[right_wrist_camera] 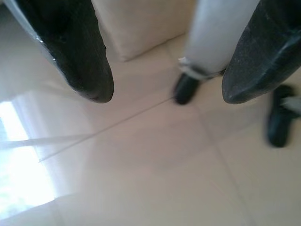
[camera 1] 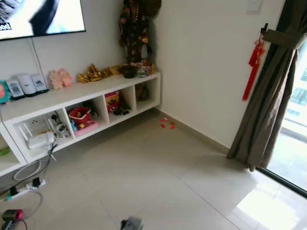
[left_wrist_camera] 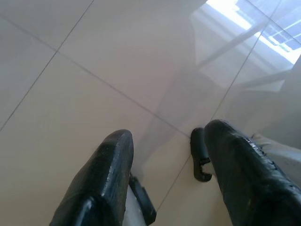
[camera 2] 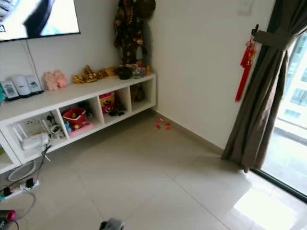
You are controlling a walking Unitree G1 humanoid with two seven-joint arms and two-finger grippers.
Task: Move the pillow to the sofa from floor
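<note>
Right pincer (right_wrist_camera: pixel 164 89): fingers apart, hangs above floor (right_wrist_camera: pixel 141 179); cream pillow (right_wrist_camera: pixel 141 23) on floor just beyond. Left pincer (left_wrist_camera: pixel 164 174): apart, idle. Pillow prob. soft, light, squashy; pinch corner/edge seam w/ both.

A white shelf unit (camera 1: pixel 72 98) stands against the wall beneath a television (camera 1: pixel 41 17). A brown curtain (camera 1: pixel 268 100) hangs beside a red ornament (camera 1: pixel 253 67). A power strip (camera 1: pixel 24 189) lies on the tiled floor (camera 1: pixel 158 177).
</note>
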